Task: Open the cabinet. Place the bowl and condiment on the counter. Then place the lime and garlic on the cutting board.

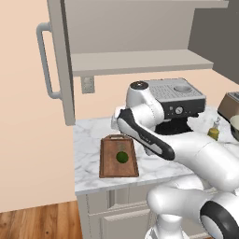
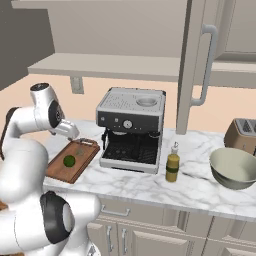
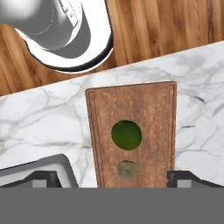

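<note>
garlic (image 3: pixel 127 169): on the cutting board (image 3: pixel 151 113), just beside the lime (image 3: pixel 126 134), apart.
gripper (image 3: pixel 113 179): fingers spread, empty, above the garlic.
step: release looks done; lift straight up to avoid nudging either.
bowl (image 2: pixel 234 168), condiment (image 2: pixel 172 165): on the counter (image 2: pixel 135 185), right.

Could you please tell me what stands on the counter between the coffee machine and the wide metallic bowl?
In the right base view, the small yellow-olive condiment bottle stands between the silver coffee machine and the wide grey-olive metallic bowl, on the white marble counter.

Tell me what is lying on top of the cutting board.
On the cutting board lie the lime and the garlic, apart from each other. The board's near end is visible.
</note>
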Available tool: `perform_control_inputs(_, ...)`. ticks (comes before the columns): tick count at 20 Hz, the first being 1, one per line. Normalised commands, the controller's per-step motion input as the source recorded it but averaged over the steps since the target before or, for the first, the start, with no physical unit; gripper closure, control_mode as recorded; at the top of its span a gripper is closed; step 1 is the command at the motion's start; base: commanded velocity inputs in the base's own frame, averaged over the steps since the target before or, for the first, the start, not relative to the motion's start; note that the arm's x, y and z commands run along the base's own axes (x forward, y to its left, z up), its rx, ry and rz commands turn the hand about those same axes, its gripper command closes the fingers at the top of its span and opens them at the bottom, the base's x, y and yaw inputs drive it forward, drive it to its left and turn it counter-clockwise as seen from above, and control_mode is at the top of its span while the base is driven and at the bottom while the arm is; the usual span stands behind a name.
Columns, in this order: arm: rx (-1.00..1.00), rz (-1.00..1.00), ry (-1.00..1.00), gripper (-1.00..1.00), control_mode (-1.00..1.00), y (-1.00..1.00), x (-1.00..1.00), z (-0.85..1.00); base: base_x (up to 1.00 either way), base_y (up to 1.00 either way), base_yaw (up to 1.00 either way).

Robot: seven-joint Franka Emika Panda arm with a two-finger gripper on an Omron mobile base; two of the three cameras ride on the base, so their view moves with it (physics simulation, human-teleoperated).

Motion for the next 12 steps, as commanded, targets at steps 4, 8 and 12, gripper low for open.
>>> perform_control_inputs(4,0.0,0.0,-0.02,-1.0,-1.0,-0.02,-0.57,0.48,0.0,0.0,0.0)
perform_control_inputs(8,0.0,0.0,-0.03,-1.0,-1.0,-0.02,-0.62,0.48,0.0,0.0,0.0)
perform_control_inputs(12,0.0,0.0,-0.04,-1.0,-1.0,-0.04,-0.65,0.47,0.0,0.0,0.0)
